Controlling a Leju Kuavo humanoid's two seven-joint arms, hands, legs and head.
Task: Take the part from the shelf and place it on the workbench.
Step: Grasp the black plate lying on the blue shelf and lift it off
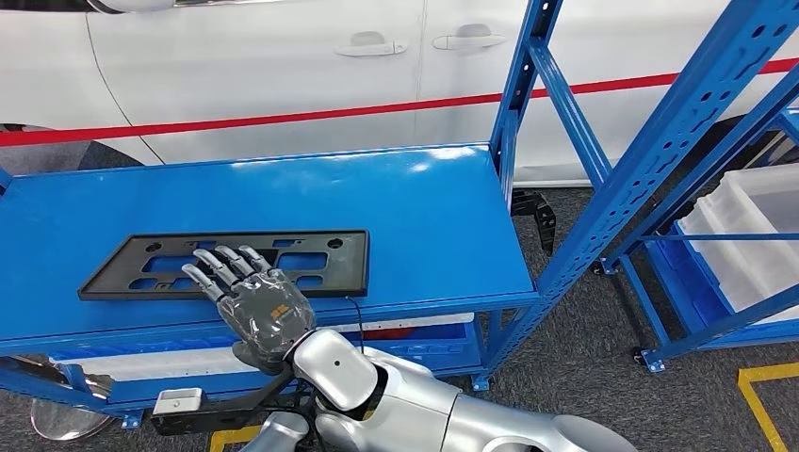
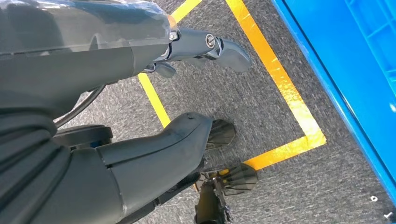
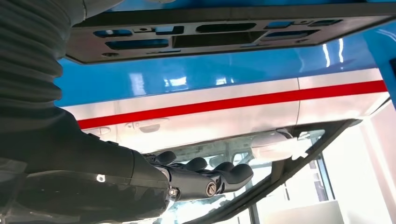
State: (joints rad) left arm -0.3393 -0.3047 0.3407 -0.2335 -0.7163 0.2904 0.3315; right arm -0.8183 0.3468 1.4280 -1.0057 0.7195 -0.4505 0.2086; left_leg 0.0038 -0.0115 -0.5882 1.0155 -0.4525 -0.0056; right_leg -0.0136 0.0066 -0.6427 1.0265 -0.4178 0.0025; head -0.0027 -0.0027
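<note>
Above the part, right hand

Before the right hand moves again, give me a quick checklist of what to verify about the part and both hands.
1. Black part lies flat on the blue shelf: ok.
2. Right hand is over the part's near edge: ok.
3. Right hand has a grip on the part: not ok, fingers are extended above it.
4. Fingers touch the part: cannot tell.
5. Left hand is free, hanging over the floor: ok.
6. Workbench in sight: cannot tell.
</note>
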